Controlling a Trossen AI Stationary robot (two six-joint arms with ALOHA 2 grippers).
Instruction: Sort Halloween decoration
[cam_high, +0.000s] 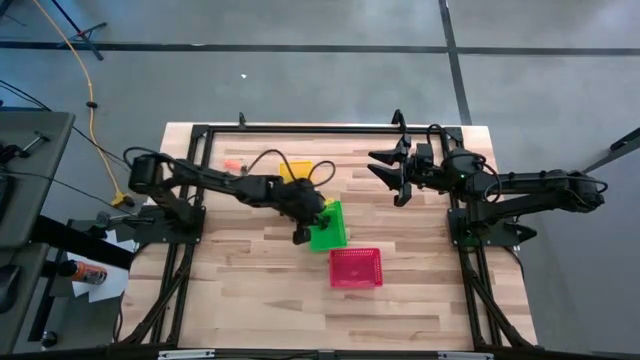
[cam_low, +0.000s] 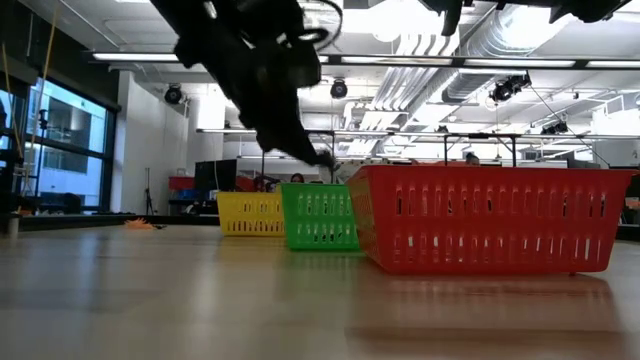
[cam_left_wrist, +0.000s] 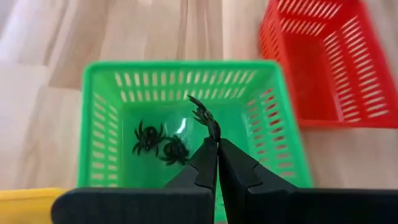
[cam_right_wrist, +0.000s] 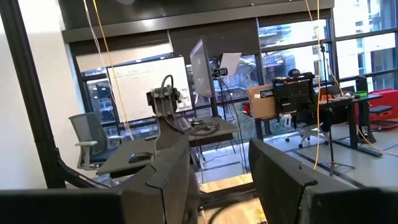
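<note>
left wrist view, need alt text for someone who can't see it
The left gripper, fingers shut on a small black spider trinket, hangs over the green mesh basket, where two more black spiders lie on the floor. A red mesh basket stands empty beside it on the wooden table, and a yellow basket's corner shows at the frame's edge.

Surface: light wooden table (cam_high: 250, 290)
On it: yellow basket (cam_high: 294, 171), green basket (cam_high: 329, 229), red basket (cam_high: 356, 268), small orange trinket (cam_high: 231, 164)
</note>
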